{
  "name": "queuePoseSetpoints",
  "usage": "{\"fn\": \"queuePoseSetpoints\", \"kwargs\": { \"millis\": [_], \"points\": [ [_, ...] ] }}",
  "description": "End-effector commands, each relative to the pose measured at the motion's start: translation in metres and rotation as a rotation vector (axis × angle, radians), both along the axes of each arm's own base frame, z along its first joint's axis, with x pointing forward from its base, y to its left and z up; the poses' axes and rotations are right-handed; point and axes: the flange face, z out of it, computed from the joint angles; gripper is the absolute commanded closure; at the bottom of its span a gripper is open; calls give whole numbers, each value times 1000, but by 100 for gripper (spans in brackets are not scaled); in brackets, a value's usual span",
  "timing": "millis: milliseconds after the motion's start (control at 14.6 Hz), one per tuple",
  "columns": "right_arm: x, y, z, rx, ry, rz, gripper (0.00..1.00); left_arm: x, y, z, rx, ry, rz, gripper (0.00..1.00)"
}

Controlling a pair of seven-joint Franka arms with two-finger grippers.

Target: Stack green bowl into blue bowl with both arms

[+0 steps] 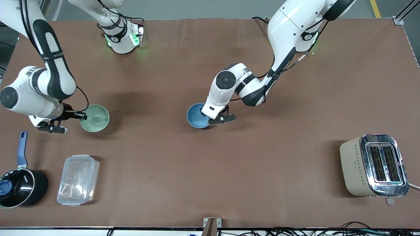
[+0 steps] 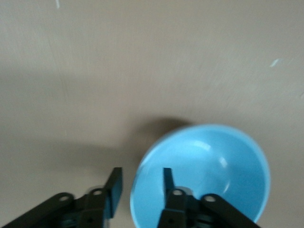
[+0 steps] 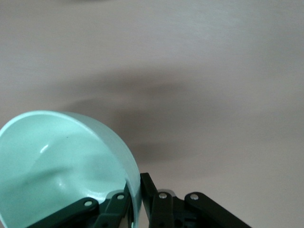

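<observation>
Right gripper (image 3: pixel 134 197) pinches the green bowl's (image 1: pixel 94 118) rim above the desk (image 1: pixel 210 170). Left gripper (image 2: pixel 140 187) straddles the blue bowl's (image 2: pixel 209 171) rim, fingers not closed.

Green bowl (image 1: pixel 94 118): we are seeing it lying toward the right arm's end of the table, its rim sitting between the right gripper's (image 1: pixel 79 114) fingers, one inside and one outside.
Blue bowl (image 1: pixel 198 115): it is sitting near the table's middle, well apart from the green bowl, with the left gripper (image 1: pixel 215 118) straddling its rim, the fingers opening.
Saucepan (image 1: pixel 19 186): it is lying nearer to the front camera than the green bowl, at the right arm's end.
Container (image 1: pixel 78 179): it is sitting just beside the saucepan.
Toaster (image 1: pixel 374 165): it is standing toward the left arm's end, well apart from both bowls.
</observation>
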Motion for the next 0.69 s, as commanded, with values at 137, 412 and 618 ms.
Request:
{"fn": "queuePoseSetpoints", "kwargs": {
  "millis": [137, 412, 618],
  "points": [
    [42, 76, 66, 105, -44, 39, 97, 77, 81, 130, 126, -121, 44, 0],
    [56, 164, 85, 116, -57, -14, 97, 113, 171, 217, 167, -191, 18, 0],
    [53, 240, 74, 131, -62, -56, 98, 118, 246, 272, 226, -163, -100, 0]
  ]
}}
